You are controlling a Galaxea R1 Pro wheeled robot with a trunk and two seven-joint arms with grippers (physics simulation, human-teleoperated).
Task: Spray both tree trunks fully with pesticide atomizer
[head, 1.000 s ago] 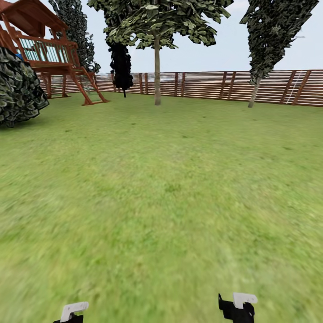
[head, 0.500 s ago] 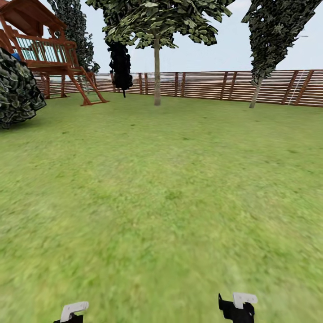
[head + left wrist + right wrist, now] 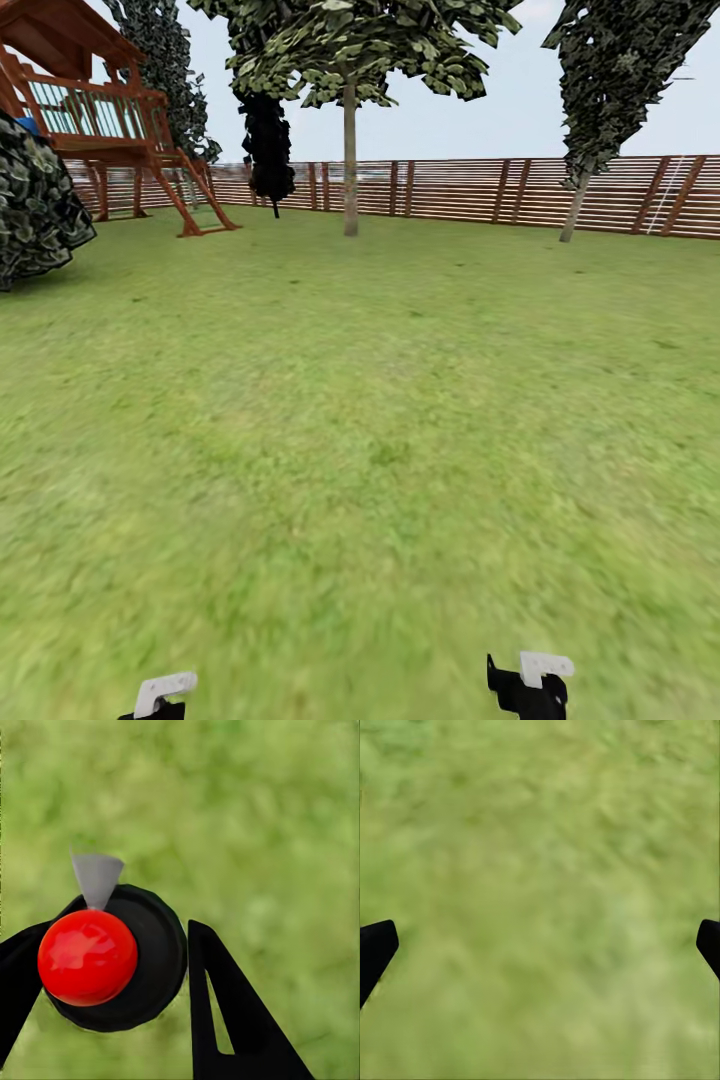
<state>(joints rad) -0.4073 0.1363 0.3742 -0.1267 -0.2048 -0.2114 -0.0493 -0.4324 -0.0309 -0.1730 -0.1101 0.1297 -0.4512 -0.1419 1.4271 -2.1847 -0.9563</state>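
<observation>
Outdoors, the head view looks across a wide green lawn toward a brown horizontal-slat fence. Farthest left sits a dark leafy bush, with a red-brown wooden play tower and its ladder just behind it. Next comes a black cone-shaped tree by the fence, then a tree with a pale straight trunk under a light green crown, and at the right a thin-trunked tree with dark jagged foliage. At the bottom edge, part of the left arm shows left of the right arm. Seen from the left wrist, the left gripper is pinching the pesticide atomizer (viewed end-on, red top facing the camera over its round dark body), one black finger touching each side, above grass. Seen from the right wrist, the right gripper has its black fingertips spread wide apart, nothing between them but blurred grass.
</observation>
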